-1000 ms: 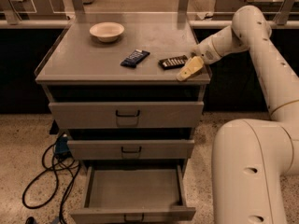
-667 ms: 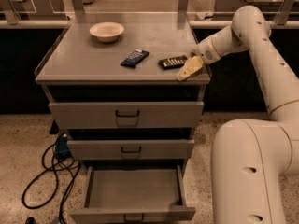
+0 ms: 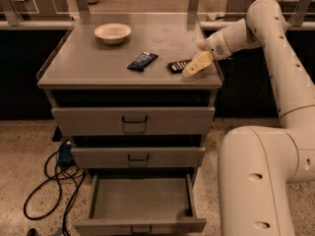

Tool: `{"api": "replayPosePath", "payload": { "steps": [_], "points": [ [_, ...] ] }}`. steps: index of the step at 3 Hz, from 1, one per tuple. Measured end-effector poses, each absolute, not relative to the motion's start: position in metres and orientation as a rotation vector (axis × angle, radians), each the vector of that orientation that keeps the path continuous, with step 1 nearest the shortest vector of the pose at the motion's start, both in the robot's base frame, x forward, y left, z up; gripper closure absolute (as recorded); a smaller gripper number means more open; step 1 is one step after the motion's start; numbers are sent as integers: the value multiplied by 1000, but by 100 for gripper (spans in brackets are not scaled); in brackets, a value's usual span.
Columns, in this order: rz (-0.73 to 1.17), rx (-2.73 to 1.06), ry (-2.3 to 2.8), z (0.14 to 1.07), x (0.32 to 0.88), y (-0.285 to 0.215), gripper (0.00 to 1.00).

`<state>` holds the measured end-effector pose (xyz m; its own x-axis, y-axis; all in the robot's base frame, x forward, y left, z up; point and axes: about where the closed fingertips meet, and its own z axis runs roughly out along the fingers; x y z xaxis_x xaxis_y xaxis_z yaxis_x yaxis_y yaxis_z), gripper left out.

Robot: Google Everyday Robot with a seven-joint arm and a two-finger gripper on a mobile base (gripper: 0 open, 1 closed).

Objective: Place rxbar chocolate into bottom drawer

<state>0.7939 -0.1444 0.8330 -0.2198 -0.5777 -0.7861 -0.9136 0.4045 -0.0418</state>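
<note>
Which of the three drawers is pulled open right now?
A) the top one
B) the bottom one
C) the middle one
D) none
B: the bottom drawer stands pulled out, the top drawer and middle drawer are shut; the gripper is low over the cabinet top by the rxbar chocolate.

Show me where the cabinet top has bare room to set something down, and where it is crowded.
Bare: the left front of the cabinet top, between the bowl, the blue bar and the left edge; also the floor of the open bottom drawer. Crowded: the right front, where the gripper hangs beside the rxbar chocolate, close to the blue bar.
</note>
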Motion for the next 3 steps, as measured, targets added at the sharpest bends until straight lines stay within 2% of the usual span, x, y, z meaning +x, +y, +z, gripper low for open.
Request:
{"api": "replayPosePath", "payload": {
  "steps": [2,3],
  "points": [
    [596,-1244,1911,826,807,-132,0],
    [596,-1244,1911,826,807,-132,19]
  ]
}}
